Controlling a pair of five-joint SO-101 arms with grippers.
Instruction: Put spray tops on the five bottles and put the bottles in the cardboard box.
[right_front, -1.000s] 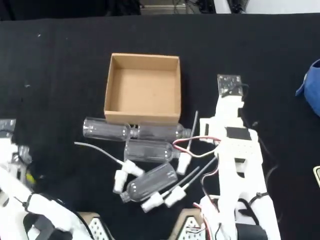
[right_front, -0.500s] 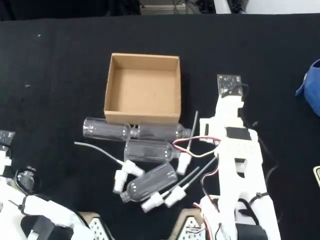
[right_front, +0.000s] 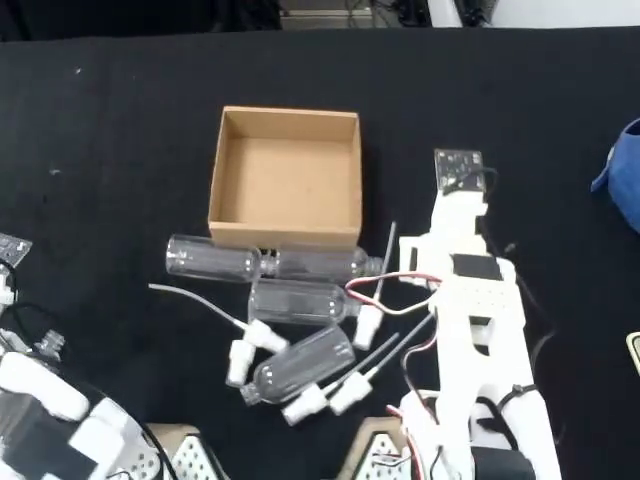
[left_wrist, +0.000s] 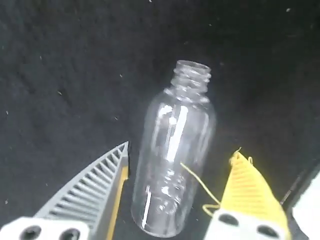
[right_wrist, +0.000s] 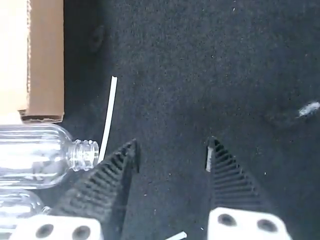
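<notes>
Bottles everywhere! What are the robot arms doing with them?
The left gripper holds one clear bottle that has no top on, jaws on either side of it. The right gripper hangs with jaws open over the black cloth, near the cardboard box. Four more bottles and loose spray tops lie in front of the box, which is empty.

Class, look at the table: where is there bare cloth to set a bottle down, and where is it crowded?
Free: the cloth left of the cardboard box, the strip behind the box, and between the right arm and the blue thing. Crowded: on the box's near side, with bottles and spray tops.
</notes>
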